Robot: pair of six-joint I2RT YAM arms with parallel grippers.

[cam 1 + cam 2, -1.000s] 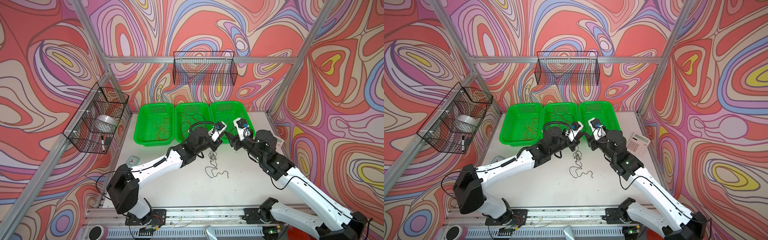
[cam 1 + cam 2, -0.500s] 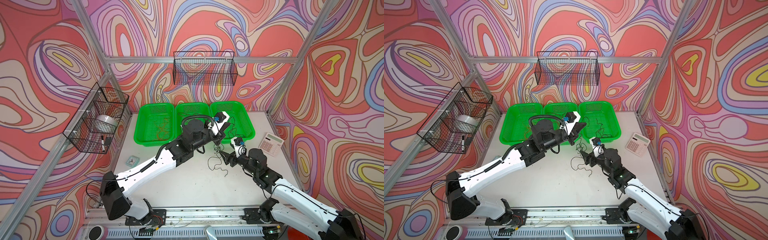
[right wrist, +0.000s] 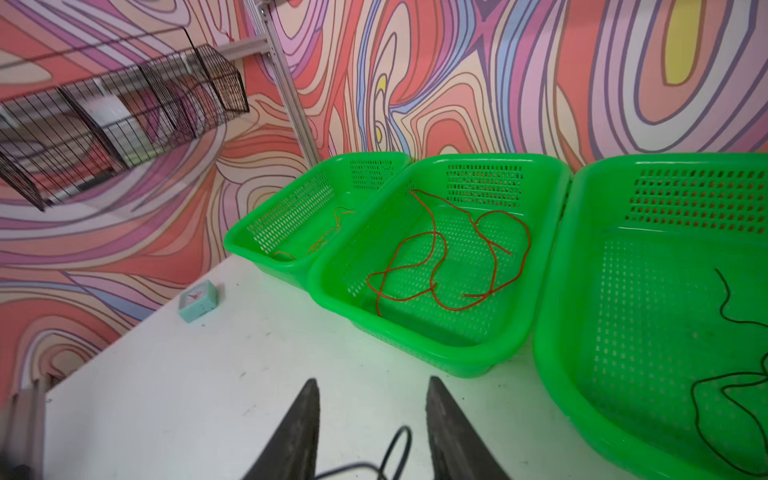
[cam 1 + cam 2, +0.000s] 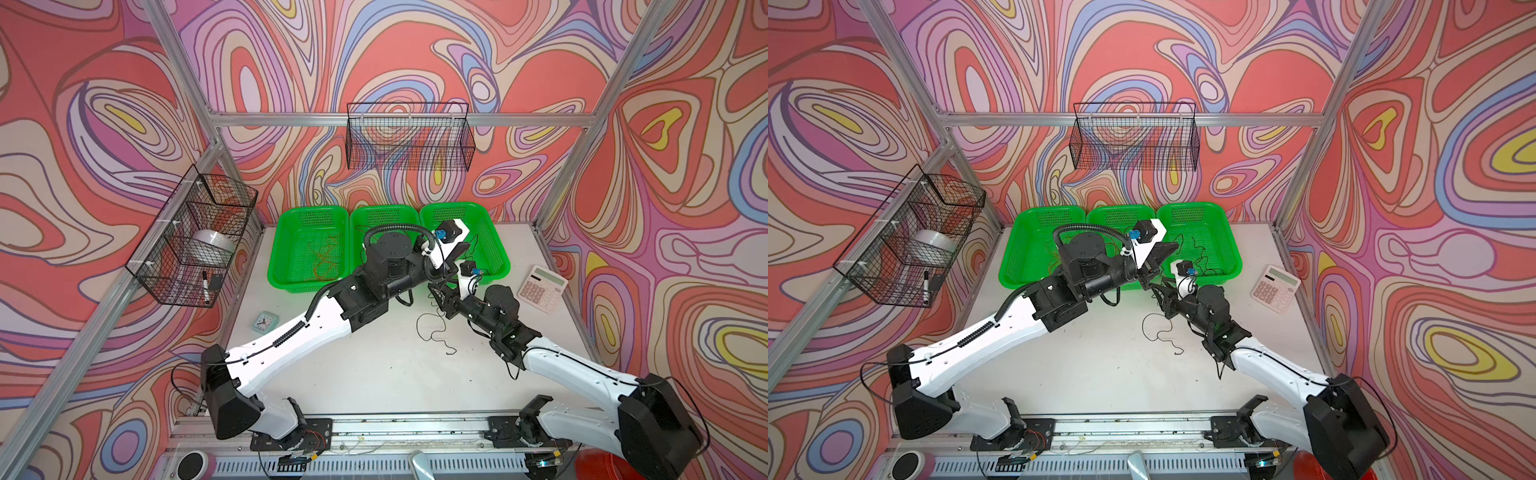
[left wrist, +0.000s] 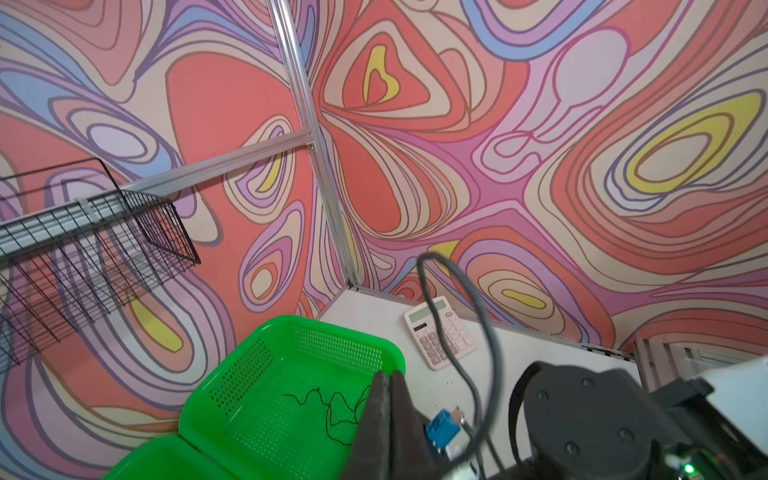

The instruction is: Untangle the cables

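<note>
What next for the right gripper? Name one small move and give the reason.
Probably close the right gripper: its jaws stand apart above the table, and what looks like a loop of black cable lies between them, ready to pinch.

Walls (image 4: 415, 62) printed with swirling red, pink, lilac and yellow bands close three sides — silver aluminium frame bars (image 4: 291, 119) edge them. The white tabletop (image 4: 374, 374) is evenly lit. One black wire-mesh basket (image 4: 409, 141) hangs on the rear wall, a second wire basket (image 4: 166, 253) on the left.
</note>
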